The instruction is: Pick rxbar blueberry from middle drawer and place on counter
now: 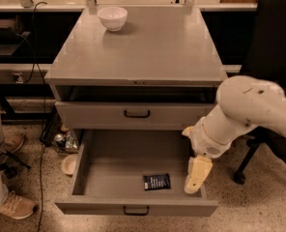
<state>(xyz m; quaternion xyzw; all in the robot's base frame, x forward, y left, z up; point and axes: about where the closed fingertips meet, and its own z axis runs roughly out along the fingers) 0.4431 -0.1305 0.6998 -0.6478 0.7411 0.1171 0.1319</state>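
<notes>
The rxbar blueberry (156,181) lies flat on the floor of the open middle drawer (119,161), near the front and right of centre, its long axis running left to right (right end tipped slightly toward the back). The gripper (196,175) hangs pointing down just right of it, not touching; it is fully open. A white bowl (112,18) sits on the counter (143,47)

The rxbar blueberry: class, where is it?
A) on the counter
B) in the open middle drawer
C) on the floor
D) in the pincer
B: the rxbar blueberry lies flat in the middle drawer, near its front; the pincer hangs beside it, apart.
</notes>
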